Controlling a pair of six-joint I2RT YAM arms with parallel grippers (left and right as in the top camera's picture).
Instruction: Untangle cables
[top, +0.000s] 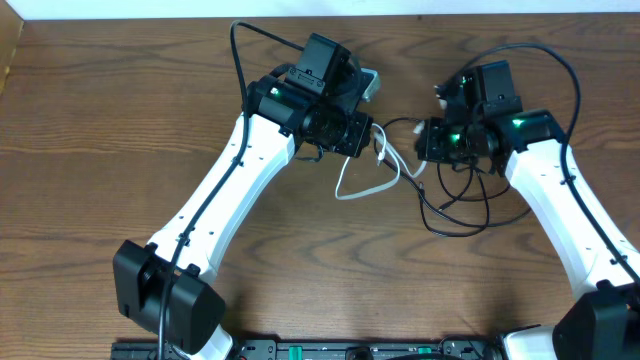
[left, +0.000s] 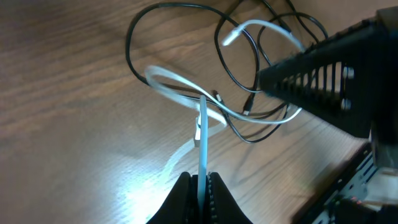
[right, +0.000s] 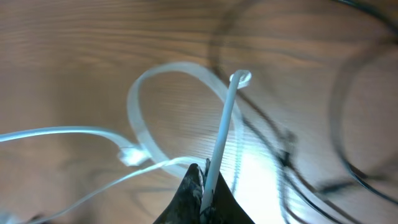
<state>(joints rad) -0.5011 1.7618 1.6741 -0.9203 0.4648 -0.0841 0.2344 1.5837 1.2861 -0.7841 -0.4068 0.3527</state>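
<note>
The white cable (top: 365, 190) hangs in loose loops above the wooden table between my two grippers, crossing the thin black cable (top: 455, 225), whose loops spread under the right arm. My left gripper (top: 372, 140) is shut on a stretch of the white cable (left: 202, 140). The black cable (left: 140, 31) loops beyond it. My right gripper (top: 422, 145) is shut on the white cable (right: 222, 124) near one end, whose plug tip (right: 241, 78) sticks up past the jaws. The black cable (right: 283, 155) is blurred at the right. The right gripper's body (left: 329, 81) also shows in the left wrist view.
Thick black arm wires arc above both wrists (top: 240, 50) (top: 570, 70). The table's far edge (top: 150, 18) runs along the top and its left edge (top: 10, 60) is at the far left. Bare wood (top: 350, 270) lies in front of the cables.
</note>
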